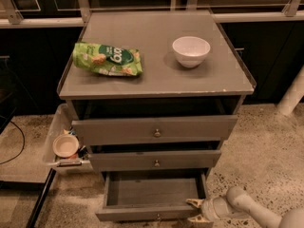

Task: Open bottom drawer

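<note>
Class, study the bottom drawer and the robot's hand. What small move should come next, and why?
Probably ease the hand back, away from the bottom drawer. The drawer stands well out, its bare inside showing, and the hand sits at its front right corner, so little pulling seems left.

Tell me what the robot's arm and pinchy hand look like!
The arm is smooth, creamy white and made of rounded tubes with a ball-like joint. The gripper, at the bottom right by the front corner of the grey flat-fronted bottom drawer, is pale with a tan-yellow end. No cables or markings show.
</note>
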You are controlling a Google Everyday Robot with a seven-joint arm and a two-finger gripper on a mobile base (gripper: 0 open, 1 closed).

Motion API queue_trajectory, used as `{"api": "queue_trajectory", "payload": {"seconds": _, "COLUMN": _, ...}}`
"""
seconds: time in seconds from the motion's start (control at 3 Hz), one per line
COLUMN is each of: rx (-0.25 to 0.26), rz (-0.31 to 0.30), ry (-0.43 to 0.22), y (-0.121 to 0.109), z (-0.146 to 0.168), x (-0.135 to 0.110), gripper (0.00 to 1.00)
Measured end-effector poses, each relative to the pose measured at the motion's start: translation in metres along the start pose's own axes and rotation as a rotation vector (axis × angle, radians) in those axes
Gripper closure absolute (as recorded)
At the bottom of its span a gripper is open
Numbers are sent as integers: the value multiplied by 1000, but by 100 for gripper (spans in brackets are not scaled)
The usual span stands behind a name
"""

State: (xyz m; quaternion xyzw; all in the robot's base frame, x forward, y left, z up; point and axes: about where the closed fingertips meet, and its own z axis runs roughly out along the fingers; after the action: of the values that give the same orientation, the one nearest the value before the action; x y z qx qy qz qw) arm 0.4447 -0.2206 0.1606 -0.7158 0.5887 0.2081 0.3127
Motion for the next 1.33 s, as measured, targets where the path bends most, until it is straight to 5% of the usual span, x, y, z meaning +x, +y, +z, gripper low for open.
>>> {"api": "queue_trajectory", "payload": {"seconds": 0.67, "rx": -1, "rz": -25, "ry": 17, "y": 16, "z": -12, "x": 1, "gripper": 100}}
{"api": "queue_trajectory", "payload": {"seconds": 1.33, "rx": 3, "rz": -20, "ry": 16, "y": 32, "z": -15, "x": 0, "gripper": 59}}
